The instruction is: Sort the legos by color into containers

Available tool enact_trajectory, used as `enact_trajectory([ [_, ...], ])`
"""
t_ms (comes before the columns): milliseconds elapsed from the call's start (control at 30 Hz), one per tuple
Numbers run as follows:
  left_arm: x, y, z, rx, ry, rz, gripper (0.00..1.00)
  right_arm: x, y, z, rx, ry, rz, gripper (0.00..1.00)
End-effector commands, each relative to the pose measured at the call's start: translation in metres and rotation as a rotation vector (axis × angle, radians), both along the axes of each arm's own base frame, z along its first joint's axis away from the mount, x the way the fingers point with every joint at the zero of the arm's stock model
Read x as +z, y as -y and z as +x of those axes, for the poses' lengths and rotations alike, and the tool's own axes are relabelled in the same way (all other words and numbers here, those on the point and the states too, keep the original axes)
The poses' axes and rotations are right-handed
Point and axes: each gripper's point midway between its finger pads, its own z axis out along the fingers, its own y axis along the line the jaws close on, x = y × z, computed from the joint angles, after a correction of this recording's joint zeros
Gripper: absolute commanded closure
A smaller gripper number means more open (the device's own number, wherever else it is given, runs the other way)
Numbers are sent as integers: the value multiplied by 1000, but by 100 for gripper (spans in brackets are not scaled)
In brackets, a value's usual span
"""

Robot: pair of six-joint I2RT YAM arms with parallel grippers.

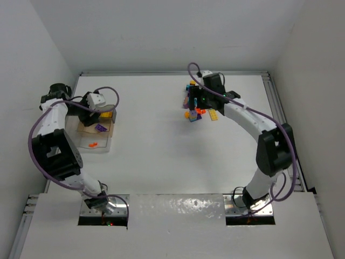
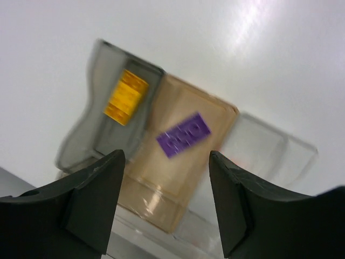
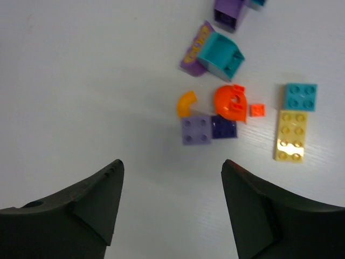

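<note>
1. The left gripper (image 2: 166, 164), jaws spread and empty, hangs over the containers (image 2: 161, 208). A purple brick (image 2: 184, 135) and a yellow brick (image 2: 126, 97) lie in separate bins. Descending carelessly could shove the light tray.
2. The right gripper (image 3: 172, 170), also spread and empty, hovers beside the loose legos (image 3: 230, 103) on the table. The lilac brick (image 3: 196, 130) touches a darker one (image 3: 223, 128), so a pinch may take both or scatter them.

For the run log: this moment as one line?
left gripper open above containers | yellow brick, purple brick in separate bins | right gripper open above loose legos | neither holding anything
</note>
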Motion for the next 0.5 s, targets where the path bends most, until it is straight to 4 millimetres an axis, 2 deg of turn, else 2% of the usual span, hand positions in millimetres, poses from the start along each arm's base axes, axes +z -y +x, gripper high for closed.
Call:
enact_trajectory([
  [0, 62, 37, 35, 106, 208, -172, 39, 10, -27, 21, 10, 57, -86, 28],
  [33, 65, 44, 34, 145, 193, -205, 39, -10, -27, 22, 0, 0, -100, 25],
  [67, 63, 47, 32, 148, 199, -211, 39, -8, -29, 28, -15, -6, -96, 23],
  [100, 70, 52, 28, 140, 216, -212, 39, -13, -28, 30, -24, -20, -113, 21],
  [133, 70, 54, 25, 157, 204, -229, 39, -26, -26, 32, -34, -60, -142, 20],
  [200, 71, 59, 20, 168, 194, -249, 38, -35, -19, 35, -57, -79, -192, 19],
  [300, 70, 65, 14, 191, 169, -287, 39, -52, -17, 36, -52, -119, -229, 20],
  [467, 64, 71, 12, 201, 164, -326, 39, -79, -29, 30, 20, -185, -209, 26],
])
